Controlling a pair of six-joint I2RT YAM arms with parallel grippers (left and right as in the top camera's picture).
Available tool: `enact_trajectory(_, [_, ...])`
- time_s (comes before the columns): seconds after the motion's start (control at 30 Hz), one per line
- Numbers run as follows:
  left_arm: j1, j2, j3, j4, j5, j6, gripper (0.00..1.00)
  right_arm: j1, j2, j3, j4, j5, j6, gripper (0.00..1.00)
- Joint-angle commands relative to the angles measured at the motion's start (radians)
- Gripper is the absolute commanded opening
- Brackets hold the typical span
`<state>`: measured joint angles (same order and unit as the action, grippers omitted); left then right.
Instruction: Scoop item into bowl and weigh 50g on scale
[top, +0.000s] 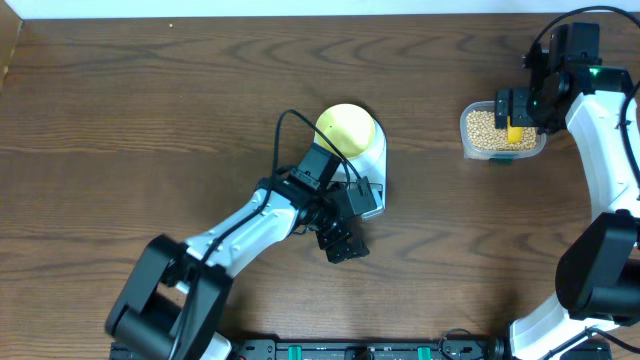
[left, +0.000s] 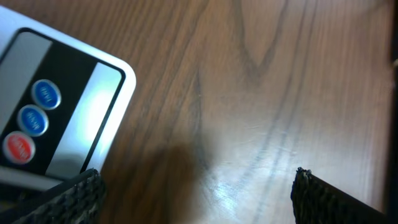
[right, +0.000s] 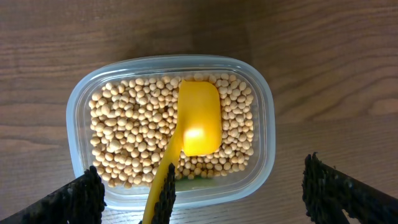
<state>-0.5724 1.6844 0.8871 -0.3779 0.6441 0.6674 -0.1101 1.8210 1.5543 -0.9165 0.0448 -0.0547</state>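
Left tool (top: 340, 238): fingers apart over bare bench (top: 150, 120). Bowl (top: 345, 127) sits on scale (left: 62, 112), mid-bench; scale mostly hidden overhead. Right tool (right: 205, 199): apart, above tub (right: 264, 124) near right edge. Beans (right: 124, 137) inside; scoop (right: 199, 118) handle cut off.

We find the scale (top: 374, 160) near the middle of the table (top: 150, 110), with the bowl (top: 346, 128) sitting on its far end. Its buttons (left: 32, 118) are at the end facing the table's near edge. The left jaws hang just in front of that end over bare table, one finger (left: 68, 196) beside the scale's corner. Well apart, toward the table's right edge in its far half, stands the tub (right: 264, 130), filled with the beans (right: 124, 137). The scoop (right: 199, 118) lies in the tub on the beans, its cup near the middle and its handle running to one long side. The right jaws hang above the tub.
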Motion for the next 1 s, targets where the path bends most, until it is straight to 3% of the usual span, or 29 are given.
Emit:
enact_trajectory(0.0, [-0.003,0.058,0.012,0.023,-0.026,0.084,0.98,-0.007,0.003,-0.003,0.000,0.008,0.005,0.99])
enact_trajectory(0.33, [0.001,0.108,0.014,0.166,-0.062,0.083,0.98,-0.007,0.003,-0.003,0.000,0.008,0.005,0.99])
enact_trajectory(0.47, [0.022,0.077,0.024,0.167,-0.062,0.027,0.98,-0.007,0.003,-0.003,0.001,0.008,0.005,0.99])
enact_trajectory(0.73, [0.051,0.002,0.024,0.142,-0.138,0.027,0.98,-0.007,0.003,-0.003,0.001,0.008,0.005,0.99])
enact_trajectory(0.97, [0.064,0.021,0.024,0.117,-0.105,0.027,0.98,-0.007,0.003,-0.003,0.000,0.008,0.005,0.99])
